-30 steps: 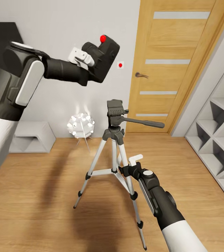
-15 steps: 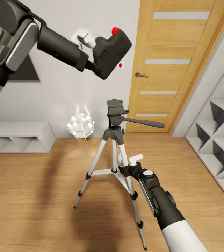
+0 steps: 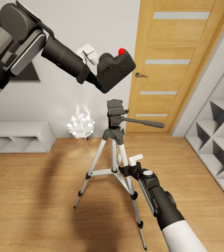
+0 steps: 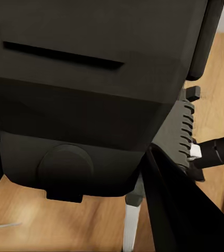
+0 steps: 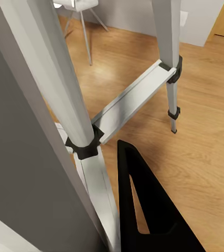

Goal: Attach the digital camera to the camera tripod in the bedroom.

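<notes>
**Camera held above the tripod head**

The left hand (image 3: 95, 68) is clenched on the digital camera (image 3: 114, 71), holding it tilted in the air, above the pan head of the camera tripod (image 3: 114, 140) and apart from it. The red button (image 3: 121, 51) faces up. The tripod stands on the wood floor (image 3: 38, 196) before the wooden door (image 3: 174, 63), handle pointing right. The right hand (image 3: 128, 168) sits at a silver leg; I cannot tell whether it grips. A white ball lamp (image 3: 80, 125) stands behind.
</notes>
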Controlling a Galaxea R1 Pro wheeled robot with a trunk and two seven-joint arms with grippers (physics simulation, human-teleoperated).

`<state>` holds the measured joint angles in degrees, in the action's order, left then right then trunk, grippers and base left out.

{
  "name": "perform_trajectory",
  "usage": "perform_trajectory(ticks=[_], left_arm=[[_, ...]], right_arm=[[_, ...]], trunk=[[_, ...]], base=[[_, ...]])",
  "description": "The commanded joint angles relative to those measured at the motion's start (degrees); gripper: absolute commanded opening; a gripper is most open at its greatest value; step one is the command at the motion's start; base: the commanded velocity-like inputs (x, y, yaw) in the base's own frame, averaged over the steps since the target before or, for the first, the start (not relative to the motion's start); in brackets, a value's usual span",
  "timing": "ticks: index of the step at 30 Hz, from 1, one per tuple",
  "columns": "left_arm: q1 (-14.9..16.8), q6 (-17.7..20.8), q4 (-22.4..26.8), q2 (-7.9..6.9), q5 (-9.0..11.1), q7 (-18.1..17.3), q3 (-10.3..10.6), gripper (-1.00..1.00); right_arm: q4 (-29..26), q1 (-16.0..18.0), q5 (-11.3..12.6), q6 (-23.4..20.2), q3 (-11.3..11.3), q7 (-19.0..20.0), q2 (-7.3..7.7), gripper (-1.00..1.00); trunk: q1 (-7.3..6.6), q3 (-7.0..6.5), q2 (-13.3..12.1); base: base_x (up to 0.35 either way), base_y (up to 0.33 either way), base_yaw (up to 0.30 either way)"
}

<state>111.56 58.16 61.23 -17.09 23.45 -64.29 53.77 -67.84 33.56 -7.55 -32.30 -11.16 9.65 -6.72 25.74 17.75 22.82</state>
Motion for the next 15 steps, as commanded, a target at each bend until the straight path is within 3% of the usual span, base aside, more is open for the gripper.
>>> perform_trajectory(ticks=[1, 10, 15], left_arm=[[0.12, 0.06, 0.24, -0.1, -0.01, -0.37, 0.2, -1.0], [0.15, -0.56, 2.78, -0.45, -0.25, -0.7, 0.2, -1.0], [0.15, -3.55, 2.53, -0.28, -0.02, -0.67, -0.07, -1.0]], right_arm=[[0.16, 0.02, -0.64, -0.29, -0.01, 0.43, -0.04, -1.0], [0.16, 0.02, -0.7, -0.32, 0.01, 0.52, -0.05, -1.0], [0.16, 0.02, -0.75, -0.32, 0.0, 0.54, -0.05, -1.0]], trunk=[[0.04, 0.12, 0.09], [0.04, 0.12, 0.09], [0.04, 0.12, 0.09]], base=[[0.0, 0.0, 0.0], [0.0, 0.0, 0.0], [0.0, 0.0, 0.0]])
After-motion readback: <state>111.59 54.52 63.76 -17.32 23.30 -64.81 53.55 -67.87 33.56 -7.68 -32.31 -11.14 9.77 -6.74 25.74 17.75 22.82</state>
